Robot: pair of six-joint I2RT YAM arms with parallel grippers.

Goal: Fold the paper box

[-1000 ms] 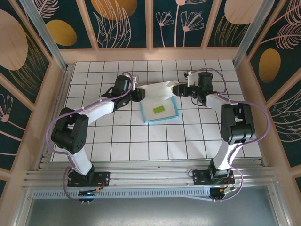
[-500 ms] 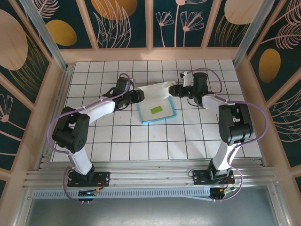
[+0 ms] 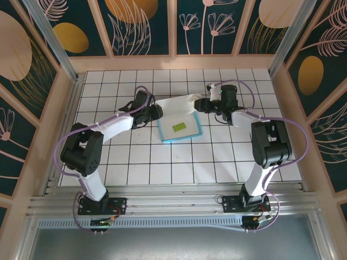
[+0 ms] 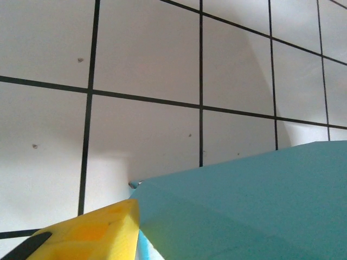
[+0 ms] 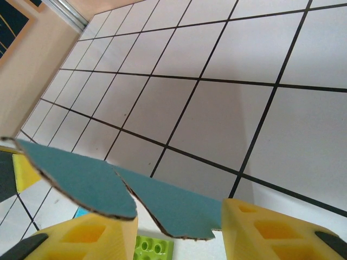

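At the paper box (image 3: 187, 118), light and floppy, my right end effector (image 3: 198, 104) gapes round a flap (image 5: 173, 207); my left end effector (image 3: 158, 112), I cannot tell. I'd pinch that flap near its root, gently.

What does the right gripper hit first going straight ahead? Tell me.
The paper box: its teal flap sits between the right gripper's open fingers, so it likely meets that card first.

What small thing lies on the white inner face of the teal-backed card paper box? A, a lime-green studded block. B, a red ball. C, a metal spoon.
A: the top view shows a lime-green studded block lying on the white inside of the paper box.
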